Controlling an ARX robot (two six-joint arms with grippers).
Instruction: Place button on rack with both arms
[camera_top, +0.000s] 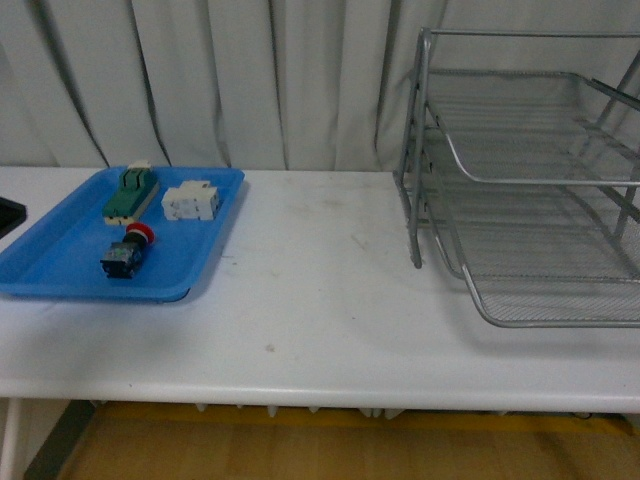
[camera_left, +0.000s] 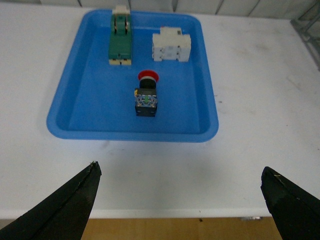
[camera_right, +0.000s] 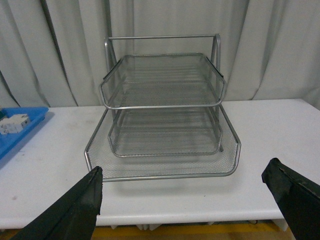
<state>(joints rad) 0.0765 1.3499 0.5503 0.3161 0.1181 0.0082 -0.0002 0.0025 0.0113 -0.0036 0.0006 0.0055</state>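
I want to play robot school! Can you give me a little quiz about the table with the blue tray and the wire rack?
1. True or false: the button already lies on the rack.
2. What colour is the button's round cap? A) red B) yellow C) white
3. How many parts lie in the blue tray? Fill in: ____

Key: 1 false, it is in the blue tray; 2 A; 3 three.
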